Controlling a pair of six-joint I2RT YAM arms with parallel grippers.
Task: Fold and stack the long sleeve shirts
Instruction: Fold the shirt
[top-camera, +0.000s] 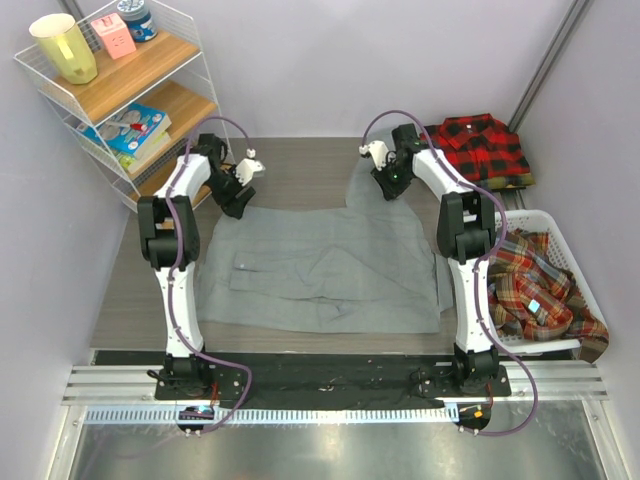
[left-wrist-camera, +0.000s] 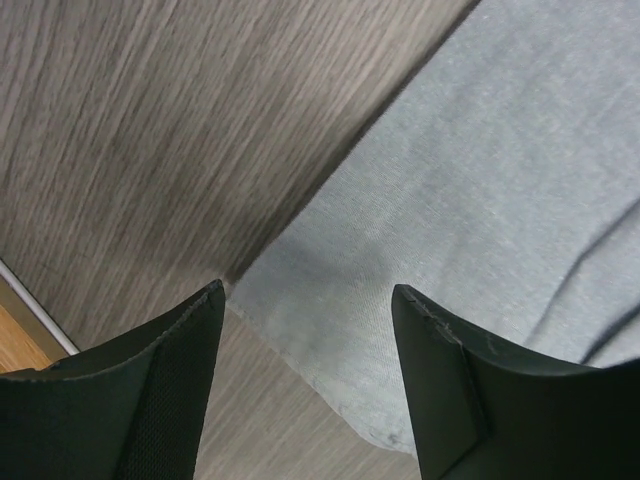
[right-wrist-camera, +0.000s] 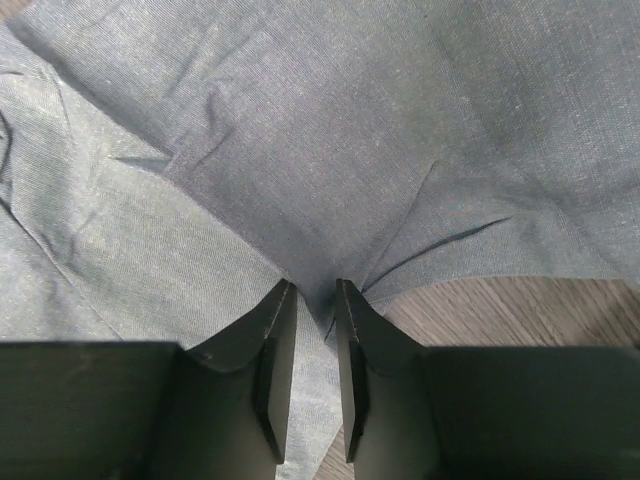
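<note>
The plain grey shirt (top-camera: 320, 265) lies spread flat on the wooden table. My left gripper (top-camera: 238, 205) is open just above the shirt's far left corner; in the left wrist view the gripper (left-wrist-camera: 305, 290) straddles that corner (left-wrist-camera: 480, 180) without touching it. My right gripper (top-camera: 388, 188) is shut on a fold of the grey shirt at its far right part; in the right wrist view the gripper (right-wrist-camera: 315, 285) pinches the cloth (right-wrist-camera: 350, 120), which puckers around it. A folded red-and-black checked shirt (top-camera: 480, 148) lies at the back right. Plaid shirts (top-camera: 535, 290) lie heaped in a basket.
A white basket (top-camera: 545, 215) stands at the right edge of the table. A wire shelf (top-camera: 130, 90) with a yellow cup, books and boxes stands at the back left. Bare wooden table (left-wrist-camera: 150, 130) lies beyond the shirt's far edge.
</note>
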